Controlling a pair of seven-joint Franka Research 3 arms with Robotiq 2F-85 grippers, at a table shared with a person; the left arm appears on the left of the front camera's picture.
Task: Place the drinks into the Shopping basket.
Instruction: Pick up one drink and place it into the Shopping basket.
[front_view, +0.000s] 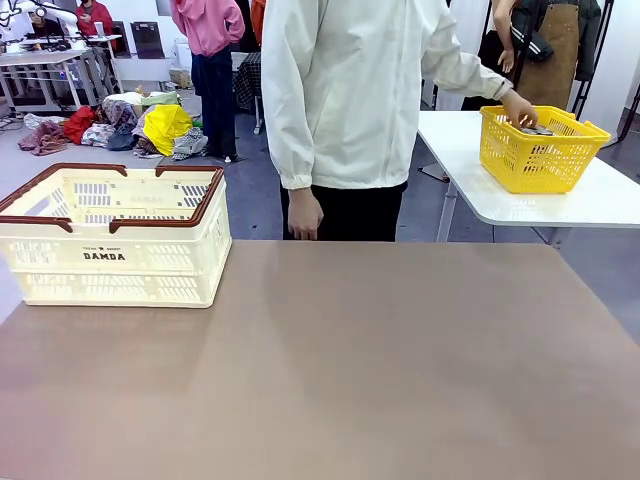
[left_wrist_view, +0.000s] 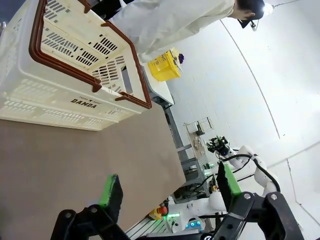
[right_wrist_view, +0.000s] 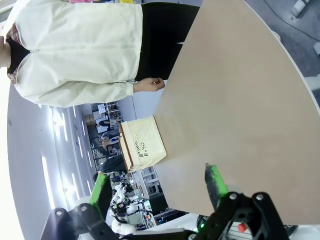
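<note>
The cream-white Shopping basket (front_view: 115, 237) with a dark brown rim stands on the brown table at the far left, with nothing visible inside. The left wrist view shows the Shopping basket (left_wrist_view: 65, 75) from close by, ahead of my left gripper (left_wrist_view: 167, 192), whose green-padded fingers stand wide open with nothing between them. My right gripper (right_wrist_view: 157, 187) is open too, above the bare table, with the Shopping basket (right_wrist_view: 142, 142) farther off. The drinks are out of view. A person in a white jacket stands at the far edge, one hand (front_view: 518, 108) reaching into a yellow basket (front_view: 540, 148).
The yellow basket sits on a white side table (front_view: 560, 190) at the back right. The person's other hand (front_view: 303, 215) hangs at the brown table's far edge. The brown tabletop (front_view: 380, 360) stretches bare to the right of the Shopping basket.
</note>
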